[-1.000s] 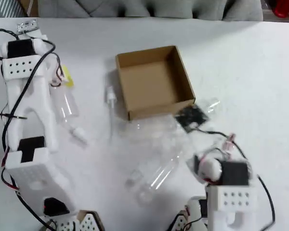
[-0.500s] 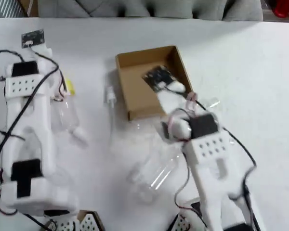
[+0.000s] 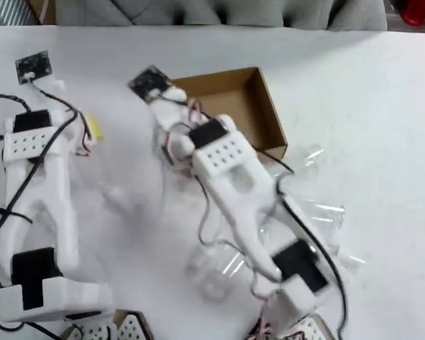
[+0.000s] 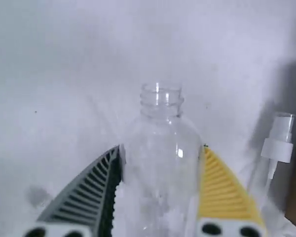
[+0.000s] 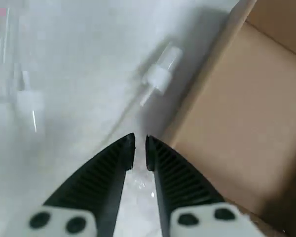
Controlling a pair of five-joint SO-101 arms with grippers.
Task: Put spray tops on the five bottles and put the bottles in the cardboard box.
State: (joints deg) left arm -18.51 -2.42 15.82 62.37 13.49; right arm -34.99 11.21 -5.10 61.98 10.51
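Clasping a bottle (image 4: 160, 148), the left gripper (image 4: 161, 153) sits left; the right gripper (image 5: 139, 143), clenched empty, hovers near a spray top (image 5: 160, 74).

White printed shells on the left arm (image 3: 39, 191) and right arm (image 3: 234, 177) — black motors, looping black cables, ribbed jaws, one yellow.

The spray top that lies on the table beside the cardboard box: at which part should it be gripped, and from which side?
Grip the spray top at its thick white collar, not at the thin tube. It lies flat, roughly along the wall of the cardboard box, so the right claw should probably come down from above and close across its length, with one side in the gap toward the box.
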